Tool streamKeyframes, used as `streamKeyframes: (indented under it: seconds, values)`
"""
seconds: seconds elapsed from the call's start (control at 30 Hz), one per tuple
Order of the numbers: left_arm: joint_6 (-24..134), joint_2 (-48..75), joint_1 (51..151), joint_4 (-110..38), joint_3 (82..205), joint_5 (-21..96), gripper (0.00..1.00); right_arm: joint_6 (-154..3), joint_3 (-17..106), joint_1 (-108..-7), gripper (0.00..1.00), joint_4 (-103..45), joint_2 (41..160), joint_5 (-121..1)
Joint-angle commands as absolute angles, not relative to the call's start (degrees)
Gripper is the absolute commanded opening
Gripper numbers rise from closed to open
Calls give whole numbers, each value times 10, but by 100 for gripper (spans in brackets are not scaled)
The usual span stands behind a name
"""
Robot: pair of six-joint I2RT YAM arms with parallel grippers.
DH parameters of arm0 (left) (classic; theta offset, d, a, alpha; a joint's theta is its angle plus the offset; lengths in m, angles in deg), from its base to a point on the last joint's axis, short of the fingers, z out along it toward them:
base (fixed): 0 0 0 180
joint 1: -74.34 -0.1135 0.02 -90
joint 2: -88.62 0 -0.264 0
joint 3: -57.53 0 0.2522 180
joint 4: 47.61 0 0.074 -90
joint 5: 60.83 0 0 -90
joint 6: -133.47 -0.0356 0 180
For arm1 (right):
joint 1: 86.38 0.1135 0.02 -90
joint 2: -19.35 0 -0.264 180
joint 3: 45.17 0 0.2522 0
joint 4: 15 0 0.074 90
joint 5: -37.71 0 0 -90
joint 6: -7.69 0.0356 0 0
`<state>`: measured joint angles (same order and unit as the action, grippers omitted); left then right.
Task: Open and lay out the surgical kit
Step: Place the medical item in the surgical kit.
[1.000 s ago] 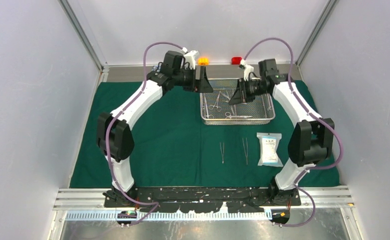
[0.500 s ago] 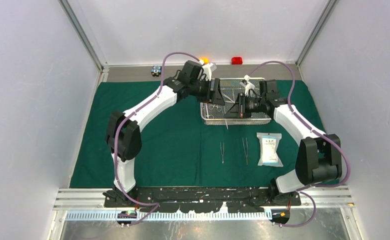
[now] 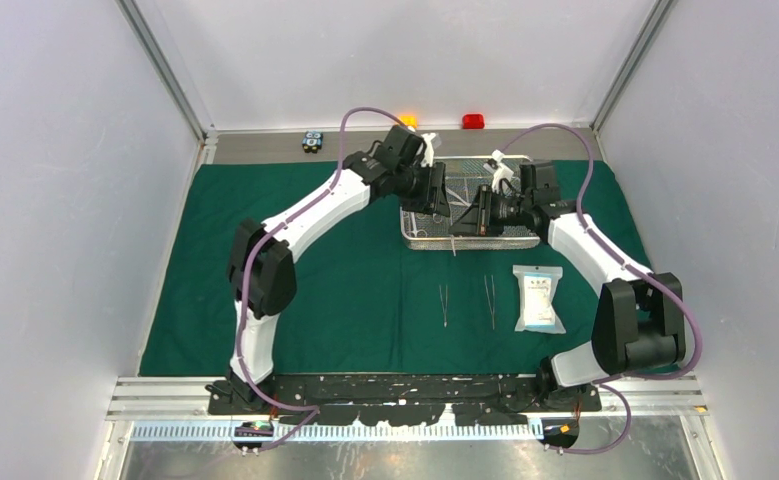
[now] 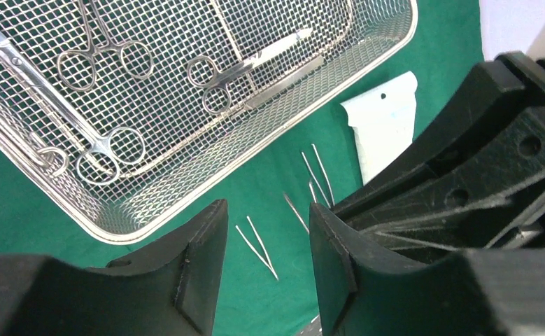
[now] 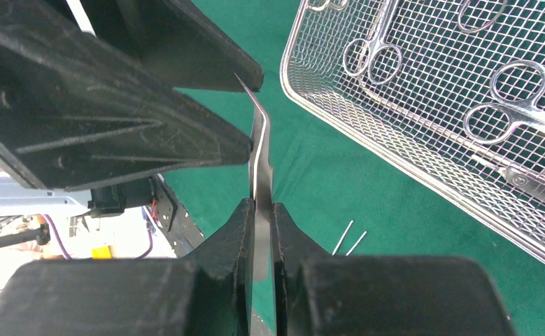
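While the left gripper [image 3: 439, 195] and right gripper [image 3: 465, 217] hang almost touching over the near-left part of the wire-mesh tray [image 3: 510, 243] in the overhead view, the likeliest mishap is a bump between them that jolts the tray across the green cloth [image 3: 315, 280]. Open room lies on bare cloth left of the tweezers [image 3: 444, 303] laid near the front, whereas the white-blue packet [image 3: 539, 300] fills the right side and the enclosure walls [image 3: 85, 200] close off both flanks. From the left wrist, the jaws stand partly apart with nothing seen clamped between them, cloth showing through the gap. Ring-handled instruments [image 4: 245, 66] lie in the tray, whose raised rim sits just beyond the fingertips and could snag a low sweep. From the right wrist, the jaws are pinched narrow on a slim curved steel instrument [image 5: 259, 154], gripped partway along, its free tip right at the left fingers [image 5: 150, 140]. Whether it touches them I cannot tell. A misaligned squeeze there could lever it loose and drop it onto the rim or cloth.
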<state>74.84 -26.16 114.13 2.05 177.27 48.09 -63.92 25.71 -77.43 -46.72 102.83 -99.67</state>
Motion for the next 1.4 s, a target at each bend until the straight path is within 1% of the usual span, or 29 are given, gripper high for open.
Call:
streamKeyframes:
  seconds: [0.0,0.33,0.53,0.9,1.37]
  values:
    - [760,-278,1144,40,1819,453,47,-635,255,-772,1,-441,1005,-984]
    - [792,-315,1150,48,1864,474,47,-630,254,-771,0,-441,1010,-967]
    - [797,-316,1151,48,1856,482,44,-635,258,-771,0,-450,1015,-954]
    - [783,-260,1151,35,1797,476,41,-637,261,-771,1,-453,1025,-948]
    - [795,-277,1151,35,1833,499,40,-637,261,-772,0,-452,1038,-950]
